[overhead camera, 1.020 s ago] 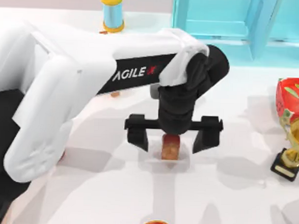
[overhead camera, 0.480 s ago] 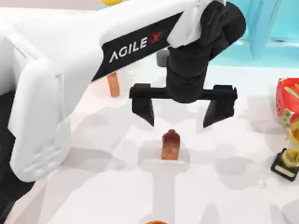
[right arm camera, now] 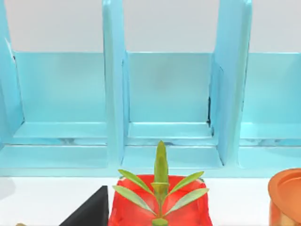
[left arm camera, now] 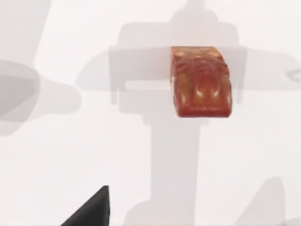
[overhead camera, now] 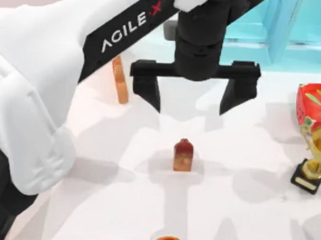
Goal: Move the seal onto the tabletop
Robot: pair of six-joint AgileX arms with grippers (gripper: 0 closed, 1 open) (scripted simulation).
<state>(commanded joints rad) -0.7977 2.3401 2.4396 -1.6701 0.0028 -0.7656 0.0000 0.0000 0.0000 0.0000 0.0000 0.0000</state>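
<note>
The seal (overhead camera: 183,155) stands upright on the white tabletop (overhead camera: 241,212), near its middle. The left hand (overhead camera: 193,102), fingers spread wide and holding nothing, hangs above and apart from it. Its white arm (overhead camera: 73,54) reads "AGILE X".

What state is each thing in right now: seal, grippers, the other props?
seal: upright on the tabletop, free of any grip.
left gripper: open, raised above the seal, empty.
orange-brown bar: lying on the tabletop, left of the gripper.
red pot with plant: upright at the right edge.
gold trophy: upright on its black base, right side.
blue rack: compartments look empty.
</note>
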